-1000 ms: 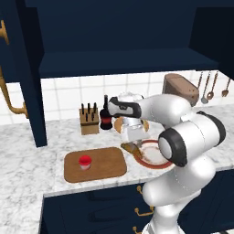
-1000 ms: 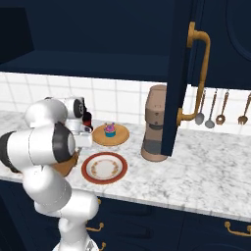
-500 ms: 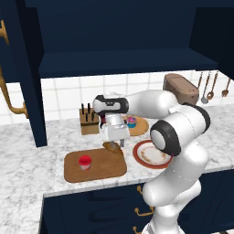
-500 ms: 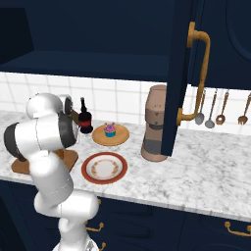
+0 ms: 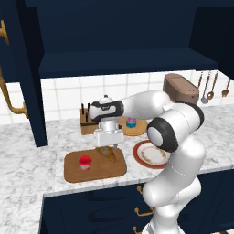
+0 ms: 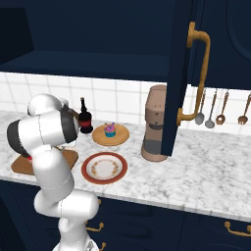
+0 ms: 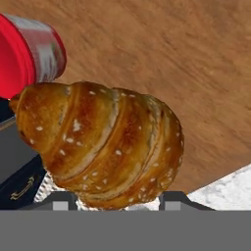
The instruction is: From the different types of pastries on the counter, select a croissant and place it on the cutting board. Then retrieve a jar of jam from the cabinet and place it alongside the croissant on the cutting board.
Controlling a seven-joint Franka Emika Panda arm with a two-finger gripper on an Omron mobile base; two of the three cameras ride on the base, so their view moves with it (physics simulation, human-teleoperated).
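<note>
My gripper (image 5: 108, 147) is clenched on the croissant (image 5: 108, 153), which hangs from the fingers just above the cutting board (image 5: 97, 168). In the hand view the croissant (image 7: 100, 142) sits close to the lens with its ridged golden crust between my two dark finger tips, and the wood grain of the cutting board (image 7: 162, 63) lies behind it. I cannot tell whether the pastry touches the board.

The jar of jam (image 5: 84, 162) stands upright on the left half of the board, near the croissant but apart from it. In the hand view the jar (image 7: 29, 54) appears at the upper left, red with a pale band.

The board lies on the marbled counter (image 5: 27, 157) near its front edge. Behind the board, a round wooden plate (image 5: 133, 128) carries the cupcake (image 5: 131, 122). A red-rimmed plate (image 5: 151, 154) lies to the right of the board. A knife block (image 5: 85, 124) stands against the tiled wall.

In the right base view, a dark bottle (image 6: 85, 118) stands left of the wooden plate (image 6: 111, 135), and the cabinet door (image 6: 177, 73) hangs open with its gold handle (image 6: 198, 73).
</note>
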